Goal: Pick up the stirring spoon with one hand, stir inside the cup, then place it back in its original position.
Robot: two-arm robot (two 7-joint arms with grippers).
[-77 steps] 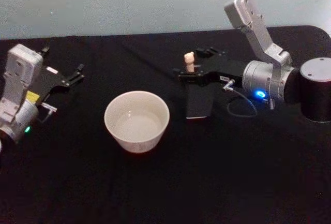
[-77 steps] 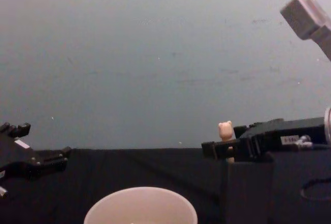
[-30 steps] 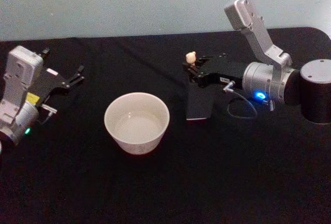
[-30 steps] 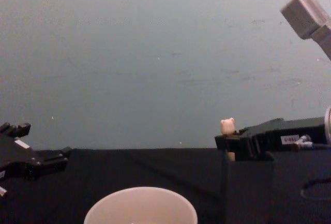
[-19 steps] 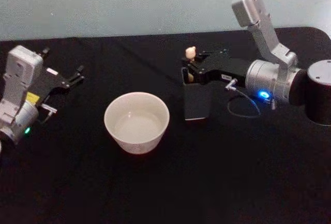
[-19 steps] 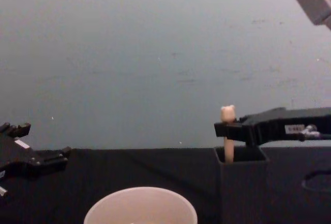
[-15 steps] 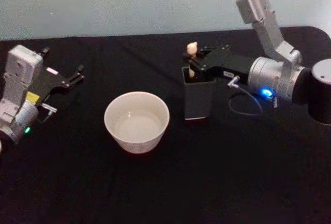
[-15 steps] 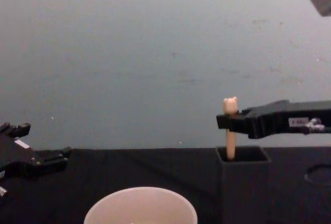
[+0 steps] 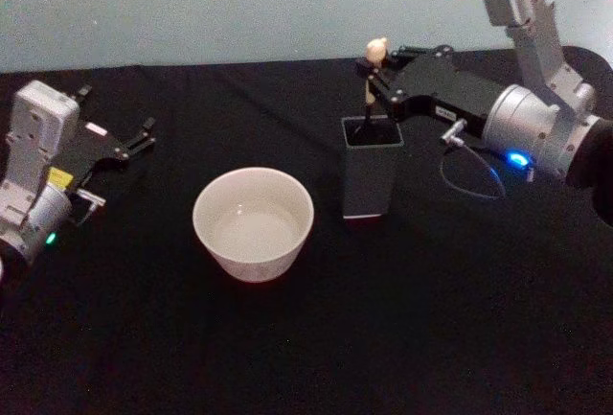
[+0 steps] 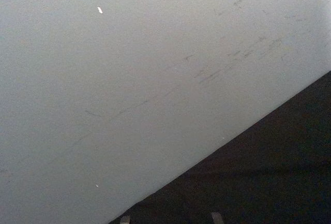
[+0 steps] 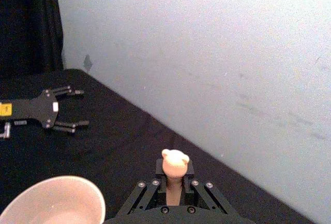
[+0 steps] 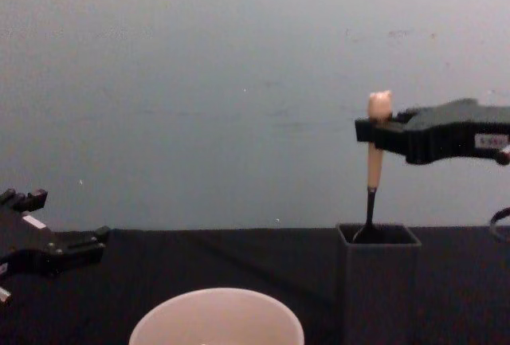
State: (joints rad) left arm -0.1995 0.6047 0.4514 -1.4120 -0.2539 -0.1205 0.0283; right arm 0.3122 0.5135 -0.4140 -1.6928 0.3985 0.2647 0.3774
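Observation:
The stirring spoon (image 9: 375,51) is a pale stick with a bear-head knob and a thin dark lower part. It hangs upright, and its dark tip sits inside the dark grey square holder (image 9: 369,180). My right gripper (image 9: 372,76) is shut on the stick just under the knob, above the holder. From the side, the spoon (image 12: 373,168) runs from the right gripper (image 12: 371,131) down into the holder (image 12: 378,281). In the right wrist view, the knob (image 11: 175,163) stands between the fingers. The cup (image 9: 254,223) sits left of the holder, with nothing in it.
My left gripper (image 9: 134,142) rests open at the table's left side, well away from the cup. A black cloth covers the table (image 9: 306,357), with a pale wall behind. A loose cable (image 9: 469,175) loops under the right wrist.
The right gripper closed on the spoon, then rose and moved back, drawing it partly out of the holder. The left arm and the cup have not moved.

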